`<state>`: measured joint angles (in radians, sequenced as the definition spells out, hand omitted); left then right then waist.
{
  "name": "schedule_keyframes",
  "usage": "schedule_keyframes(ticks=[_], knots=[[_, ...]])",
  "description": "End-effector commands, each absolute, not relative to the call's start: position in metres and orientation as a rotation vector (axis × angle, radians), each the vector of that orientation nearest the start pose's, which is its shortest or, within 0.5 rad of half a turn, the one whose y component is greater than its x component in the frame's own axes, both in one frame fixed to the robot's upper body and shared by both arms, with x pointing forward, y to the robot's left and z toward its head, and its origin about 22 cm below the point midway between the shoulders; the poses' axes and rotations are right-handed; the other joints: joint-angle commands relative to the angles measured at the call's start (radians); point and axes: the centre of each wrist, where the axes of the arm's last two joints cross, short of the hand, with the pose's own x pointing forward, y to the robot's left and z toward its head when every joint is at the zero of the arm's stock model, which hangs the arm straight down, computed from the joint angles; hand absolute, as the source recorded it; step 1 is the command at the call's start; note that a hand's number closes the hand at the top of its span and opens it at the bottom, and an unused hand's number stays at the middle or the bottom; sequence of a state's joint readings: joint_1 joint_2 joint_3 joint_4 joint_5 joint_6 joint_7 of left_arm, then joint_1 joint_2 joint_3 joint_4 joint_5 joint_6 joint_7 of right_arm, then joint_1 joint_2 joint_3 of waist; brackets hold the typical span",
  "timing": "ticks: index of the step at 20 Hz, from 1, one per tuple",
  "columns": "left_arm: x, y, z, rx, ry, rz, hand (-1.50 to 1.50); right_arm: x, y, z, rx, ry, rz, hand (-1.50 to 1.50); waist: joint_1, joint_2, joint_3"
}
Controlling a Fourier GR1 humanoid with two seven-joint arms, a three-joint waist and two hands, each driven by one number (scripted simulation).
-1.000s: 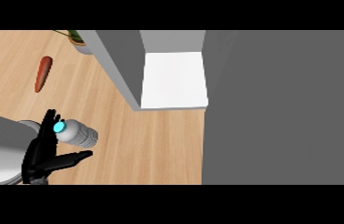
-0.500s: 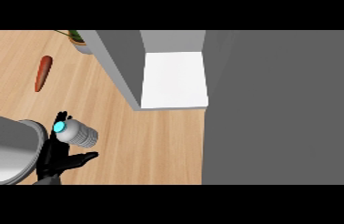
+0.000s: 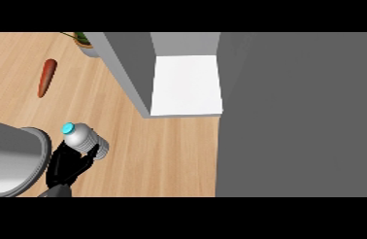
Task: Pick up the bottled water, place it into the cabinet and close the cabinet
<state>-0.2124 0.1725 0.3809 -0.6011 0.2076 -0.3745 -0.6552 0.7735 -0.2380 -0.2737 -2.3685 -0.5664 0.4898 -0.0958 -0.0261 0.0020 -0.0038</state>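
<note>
One left hand (image 3: 66,167) is working: its fingers (image 3: 70,155) are curling round the bottled water (image 3: 87,142), sitting in their grip; keeping it level while carrying toward the open cabinet (image 3: 186,82), far right-forward, seems wise.

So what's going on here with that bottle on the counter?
The left robot hand has its fingers curled round a clear plastic water bottle with a blue cap, at the left of the wooden counter. Further back, the grey cabinet with a white inside stands open. The bottle is not yet in it.
</note>
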Motion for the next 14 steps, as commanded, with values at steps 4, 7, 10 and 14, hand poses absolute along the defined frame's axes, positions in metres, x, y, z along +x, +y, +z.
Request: schedule_keyframes(ticks=[4, 7, 10, 14], knots=[[0.231, 0.336, -0.147, -0.215, -1.604, 0.434, 1.5, 0.044, -0.304, 0.153, 0.251, -1.911, 0.116, -1.5, 0.004, 0.0, 0.001], [0.234, 0.318, -0.147, -0.234, -1.637, 0.384, 1.5, 0.033, -0.307, 0.157, 0.221, -1.897, 0.144, -1.5, 0.002, -0.004, 0.002], [0.239, 0.325, -0.144, -0.232, -1.635, 0.377, 1.5, 0.032, -0.307, 0.157, 0.251, -1.899, 0.144, -1.5, -0.003, -0.003, 0.001], [0.228, 0.333, -0.148, -0.211, -1.684, 0.355, 1.5, 0.038, -0.311, 0.156, 0.216, -1.891, 0.131, -1.5, 0.008, -0.001, 0.001]])
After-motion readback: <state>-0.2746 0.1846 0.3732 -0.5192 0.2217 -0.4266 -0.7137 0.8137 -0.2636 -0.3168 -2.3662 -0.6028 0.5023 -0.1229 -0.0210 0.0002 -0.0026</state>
